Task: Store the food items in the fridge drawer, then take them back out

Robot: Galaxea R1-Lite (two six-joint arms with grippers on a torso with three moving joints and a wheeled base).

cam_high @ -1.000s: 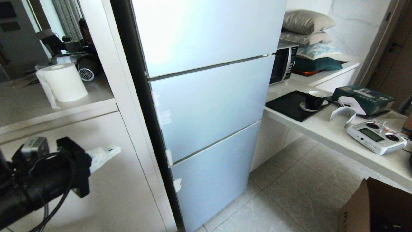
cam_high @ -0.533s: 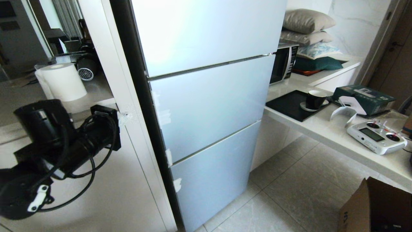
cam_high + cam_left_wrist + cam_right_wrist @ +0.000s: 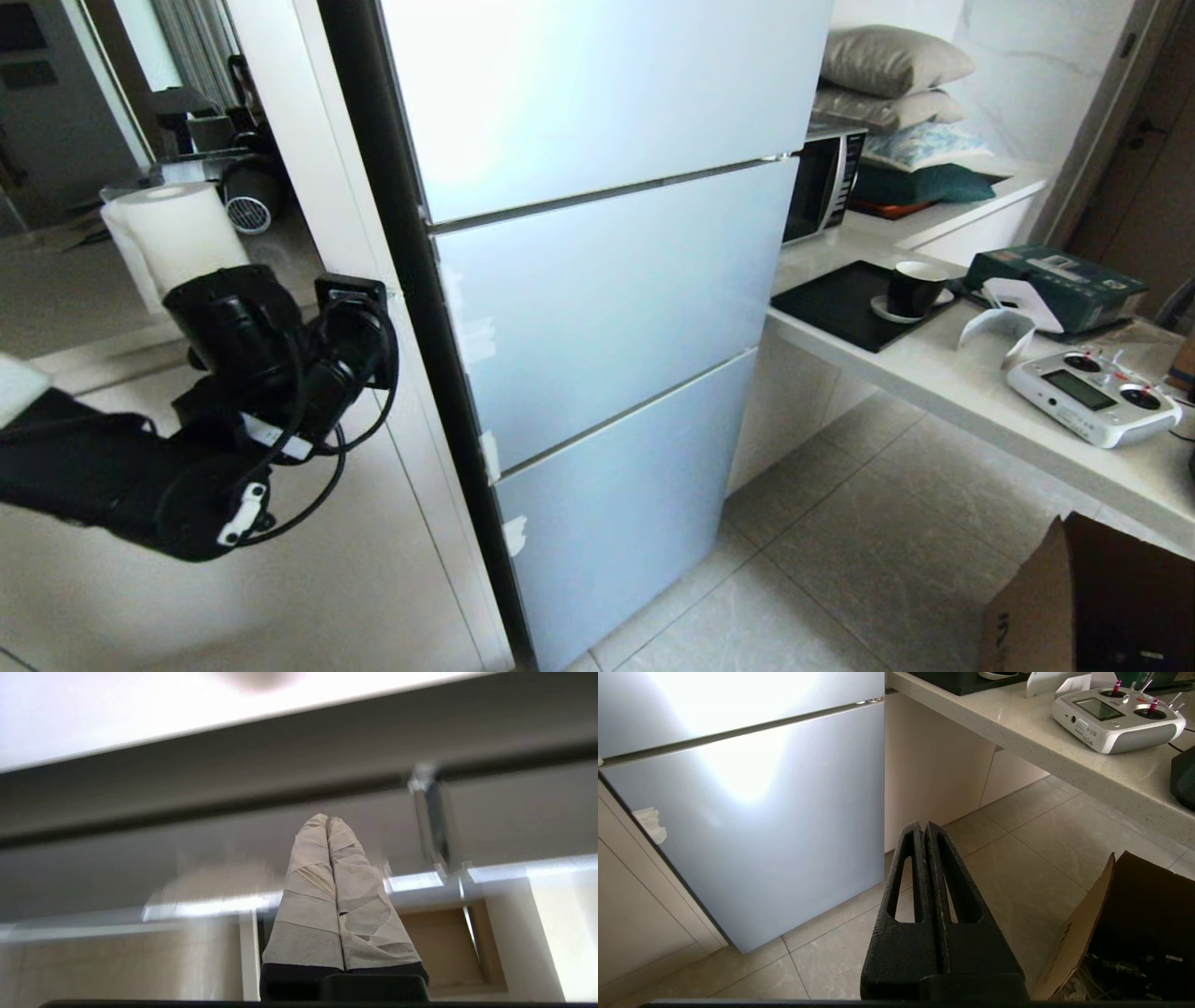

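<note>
Fridge (image 3: 597, 308) shut, drawer hidden; our left claw (image 3: 328, 820), pinched empty, sits at its left edge, nearer than the parked, closed right claw (image 3: 924, 826).

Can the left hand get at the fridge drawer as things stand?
Probably not yet. All three fridge doors are shut, so no drawer shows. The left hand, fingers together, is up by the fridge's left edge, beside the cabinet panel. A door has to open first.

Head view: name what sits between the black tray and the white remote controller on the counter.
A curved white plastic piece and a green box, seen in the head view.
</note>
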